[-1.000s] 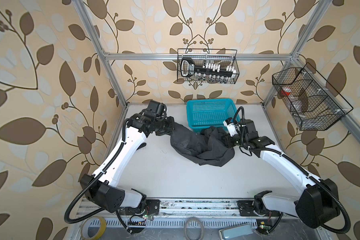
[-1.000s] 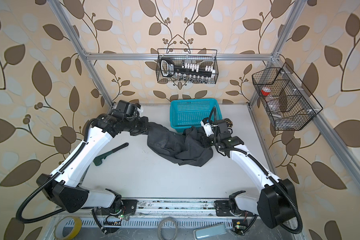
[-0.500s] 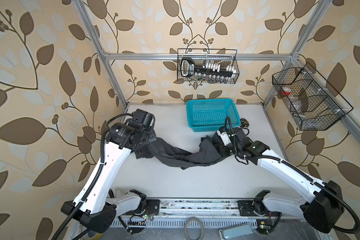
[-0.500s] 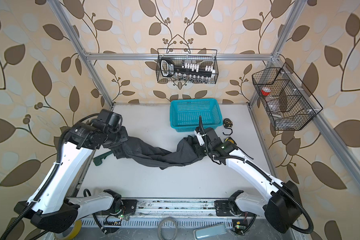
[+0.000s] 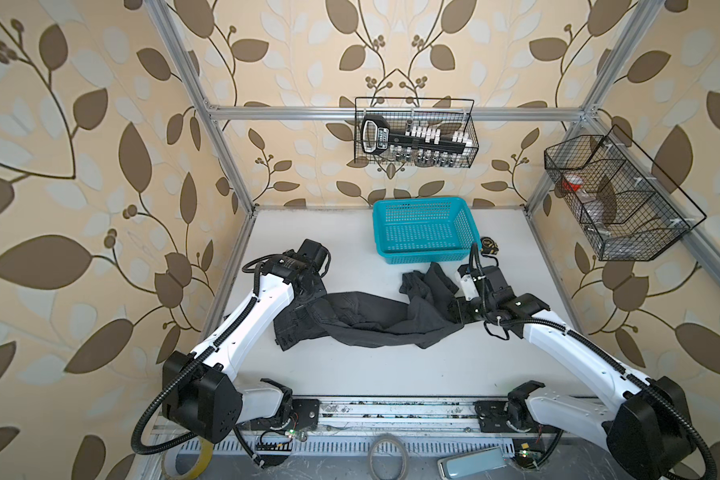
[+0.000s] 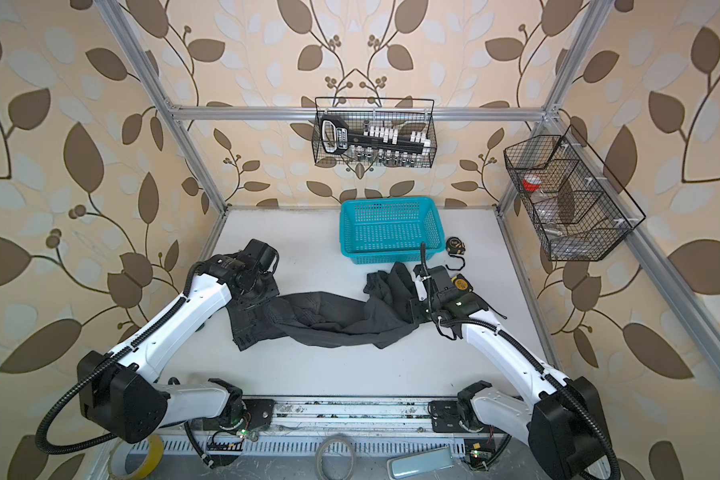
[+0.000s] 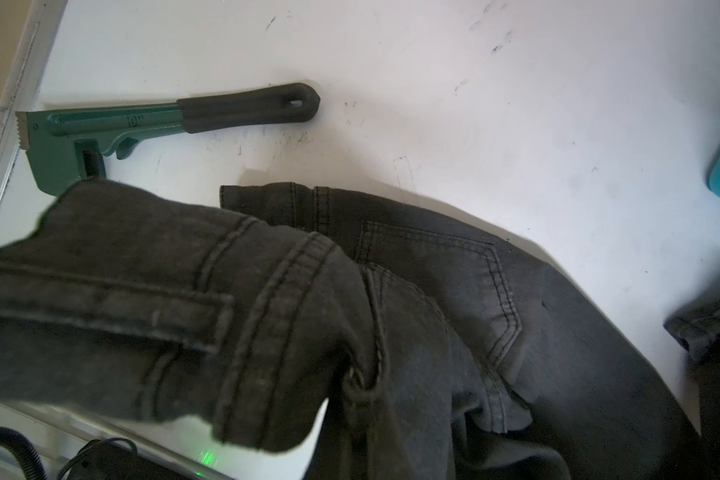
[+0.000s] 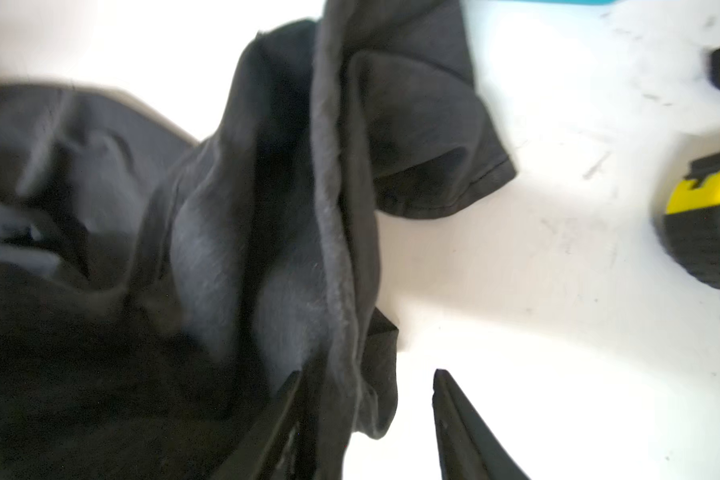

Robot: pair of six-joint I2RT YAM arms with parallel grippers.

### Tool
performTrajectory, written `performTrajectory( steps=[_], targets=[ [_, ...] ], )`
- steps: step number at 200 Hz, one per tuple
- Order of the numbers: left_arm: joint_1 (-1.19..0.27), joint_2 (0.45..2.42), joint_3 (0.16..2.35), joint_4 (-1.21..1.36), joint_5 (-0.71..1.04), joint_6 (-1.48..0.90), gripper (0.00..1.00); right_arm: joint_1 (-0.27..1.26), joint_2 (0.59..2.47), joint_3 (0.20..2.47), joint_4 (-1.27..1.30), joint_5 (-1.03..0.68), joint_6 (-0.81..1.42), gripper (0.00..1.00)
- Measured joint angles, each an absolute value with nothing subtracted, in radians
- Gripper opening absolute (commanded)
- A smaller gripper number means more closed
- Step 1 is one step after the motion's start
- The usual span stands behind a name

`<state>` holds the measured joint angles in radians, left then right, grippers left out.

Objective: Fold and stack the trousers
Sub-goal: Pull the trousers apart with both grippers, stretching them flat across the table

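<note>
Trousers (image 5: 362, 318) sprawled crumpled across mid-desk (image 5: 391, 374), waist at nine o'clock, legs bunched at three! My left jaws are pinching the waistband, while my right jaws stand spread at the leg end, with cloth lying against one side. Turquoise basket (image 5: 425, 257) sits at twelve o'clock, tape measure (image 6: 460, 284) at two, green wrench (image 7: 142, 120) beyond the waistband.

Bright, even top views; right wrist view blurred, overexposed.
</note>
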<state>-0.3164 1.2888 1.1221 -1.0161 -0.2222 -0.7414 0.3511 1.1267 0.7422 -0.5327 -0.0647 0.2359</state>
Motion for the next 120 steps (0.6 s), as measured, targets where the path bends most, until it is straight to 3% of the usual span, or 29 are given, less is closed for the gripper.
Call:
performTrajectory(
  steps=[34, 84, 91, 120],
  targets=[
    [-0.300, 1.291, 1.106, -0.999, -0.223, -0.740, 0.05, 0.306, 1.185, 0.743, -0.448, -0.120, 0.242, 0.55],
    [-0.299, 1.288, 1.090, -0.991, -0.224, -0.736, 0.06, 0.307, 1.409, 0.821, -0.352, -0.154, 0.216, 0.54],
    [-0.299, 1.285, 1.088, -0.991, -0.225, -0.735, 0.06, 0.307, 1.431, 0.837, -0.344, -0.154, 0.208, 0.51],
    [-0.299, 1.274, 1.082, -0.992, -0.225, -0.733, 0.06, 0.307, 1.496, 0.897, -0.308, -0.154, 0.190, 0.18]
  ],
)
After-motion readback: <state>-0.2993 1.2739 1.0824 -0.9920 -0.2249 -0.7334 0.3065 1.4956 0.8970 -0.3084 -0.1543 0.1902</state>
